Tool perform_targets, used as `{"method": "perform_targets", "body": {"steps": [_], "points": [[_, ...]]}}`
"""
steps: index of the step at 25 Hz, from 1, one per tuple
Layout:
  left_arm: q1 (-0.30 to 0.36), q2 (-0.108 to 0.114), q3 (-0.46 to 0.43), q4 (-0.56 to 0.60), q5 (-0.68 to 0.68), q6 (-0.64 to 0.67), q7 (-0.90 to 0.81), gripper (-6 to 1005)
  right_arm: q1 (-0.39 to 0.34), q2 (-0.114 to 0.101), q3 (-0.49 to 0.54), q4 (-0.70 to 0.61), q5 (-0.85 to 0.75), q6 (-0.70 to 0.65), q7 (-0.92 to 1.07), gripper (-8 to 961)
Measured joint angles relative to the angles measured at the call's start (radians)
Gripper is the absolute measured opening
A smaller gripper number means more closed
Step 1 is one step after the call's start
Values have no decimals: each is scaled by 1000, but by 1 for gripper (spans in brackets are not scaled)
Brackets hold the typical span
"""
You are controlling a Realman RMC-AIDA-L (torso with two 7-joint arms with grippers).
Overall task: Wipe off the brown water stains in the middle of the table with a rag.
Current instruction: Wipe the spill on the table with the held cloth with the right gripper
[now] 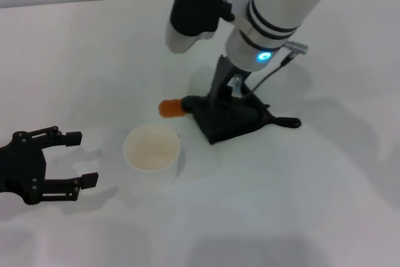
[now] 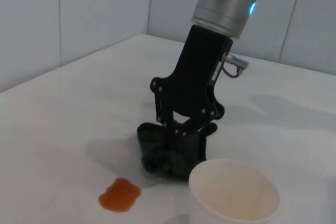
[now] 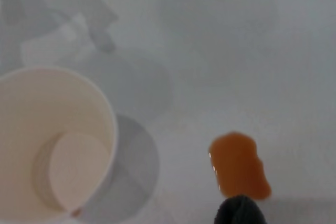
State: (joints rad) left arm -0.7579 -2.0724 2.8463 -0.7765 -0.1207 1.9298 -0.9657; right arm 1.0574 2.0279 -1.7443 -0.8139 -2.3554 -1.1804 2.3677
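partly, the rag (image 1: pixel 228 119) hides the brown water stains (image 1: pixel 170 108).

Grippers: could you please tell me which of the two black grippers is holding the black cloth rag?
The right gripper, shut on the black cloth rag beside the orange-brown stain; the left gripper is open and empty.
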Motion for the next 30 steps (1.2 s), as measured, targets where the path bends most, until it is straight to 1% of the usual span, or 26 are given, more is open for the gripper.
{"method": "perform_targets", "body": {"steps": [8, 11, 17, 21, 27, 30], "points": [[10, 0, -1, -8, -13, 1, 3, 874, 31, 0, -86, 34, 82, 127, 2, 14], [23, 5, -1, -8, -37, 2, 6, 874, 38, 0, -110, 56, 106, 172, 3, 15], [33, 10, -1, -8, -54, 7, 8, 874, 33, 0, -139, 77, 136, 264, 4, 15], [31, 8, -1, -6, -50, 7, 8, 874, 48, 0, -200, 123, 186, 330, 4, 15], [31, 8, 0, -2, -49, 6, 8, 874, 50, 0, -300, 139, 274, 379, 0, 15], [29, 7, 0, -1, -49, 6, 8, 874, 46, 0, -327, 129, 307, 378, -2, 15]]}}
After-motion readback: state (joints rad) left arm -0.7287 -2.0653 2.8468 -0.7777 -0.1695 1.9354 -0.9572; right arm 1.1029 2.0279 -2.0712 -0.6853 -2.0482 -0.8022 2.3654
